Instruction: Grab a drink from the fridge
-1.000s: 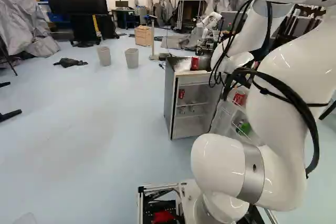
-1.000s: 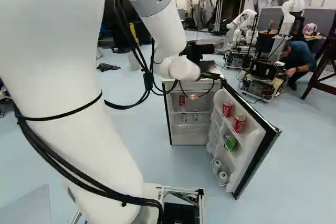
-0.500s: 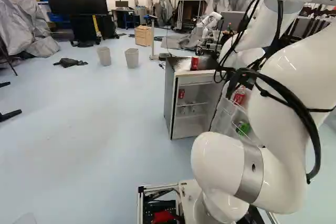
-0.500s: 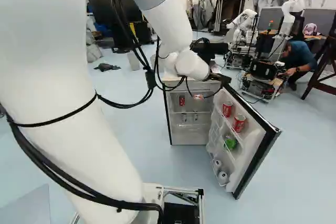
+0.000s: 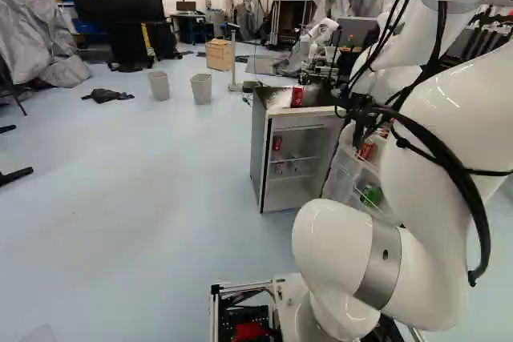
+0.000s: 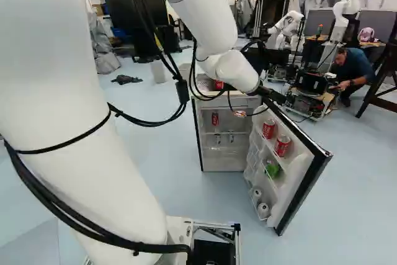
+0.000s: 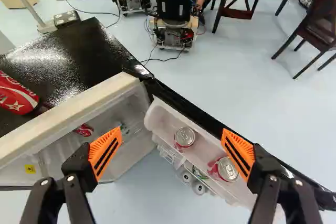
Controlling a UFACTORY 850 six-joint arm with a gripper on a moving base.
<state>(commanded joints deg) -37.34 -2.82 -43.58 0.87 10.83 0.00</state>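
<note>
Left base view: the arm (image 5: 433, 142) partly covers the open door (image 5: 344, 180) of the fridge (image 5: 259, 150); a red can (image 5: 297, 97) stands on top. Right base view: the gripper (image 6: 276, 96) is near the door's top edge, with two red cans (image 6: 268, 129) in the upper door shelf. Wrist view: the fingers (image 7: 106, 152) stand spread, gripping nothing; both shelf cans lie ahead, between their lines, bordered by the door's black edge (image 7: 197, 113).

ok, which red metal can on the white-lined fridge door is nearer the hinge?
Left red can in the right base view; the other sits nearer the door's free edge.
</note>
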